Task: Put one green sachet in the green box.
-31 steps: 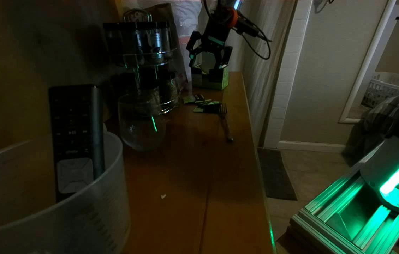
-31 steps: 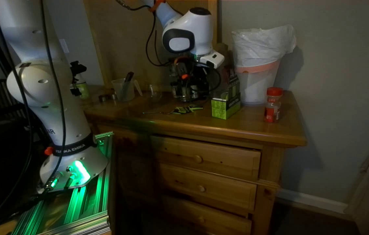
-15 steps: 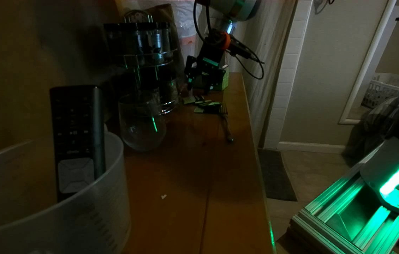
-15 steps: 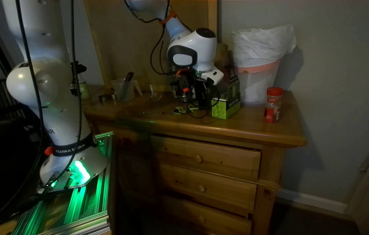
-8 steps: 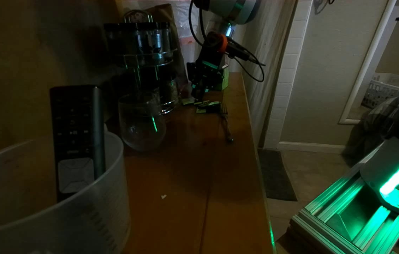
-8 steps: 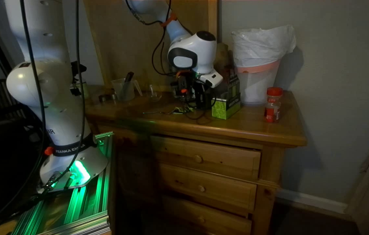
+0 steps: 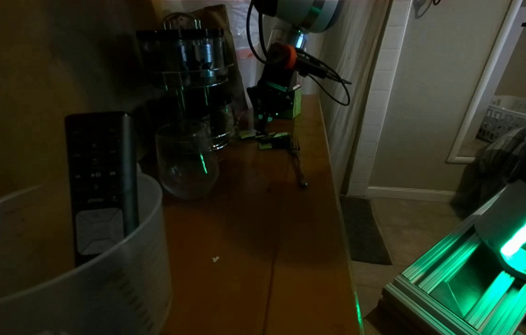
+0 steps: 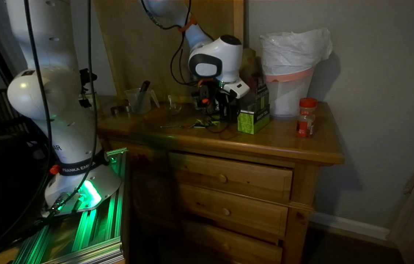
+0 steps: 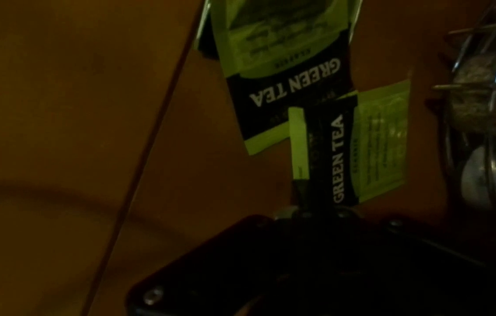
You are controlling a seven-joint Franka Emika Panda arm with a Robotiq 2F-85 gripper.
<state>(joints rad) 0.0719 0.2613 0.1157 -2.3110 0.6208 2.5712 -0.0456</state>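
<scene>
- Wooden dresser (image 8: 236,187), carrying everything you need on its top. The light is dim, so you could misread height and come down too hard on the wood.
- White robot arm (image 8: 227,58), reaching over the dresser, its end low above the top.
- Wire rack of jars (image 7: 198,58), showing along the right edge of the wrist view, so close by. A sideways swing as you lift could clip it.
- Green box (image 8: 248,121), upright, just beside the arm's end in an exterior view, with a tall flap raised. Carry too low and you would likely hit its wall; a light carton could slide or tip.
- Gripper (image 9: 318,211), pointing down. Its jaws look drawn together, nipping the near edge of the green sachet (image 9: 348,149); how deep the bite goes is too dark to tell.
- That green sachet is outside the box, "GREEN TEA" print showing. Thin and caught only by an edge, it may slip or twist free.
- Second sachet (image 9: 294,83), its end seemingly under the first. Clinging wrappers could drag it along, leaving you with two.
</scene>
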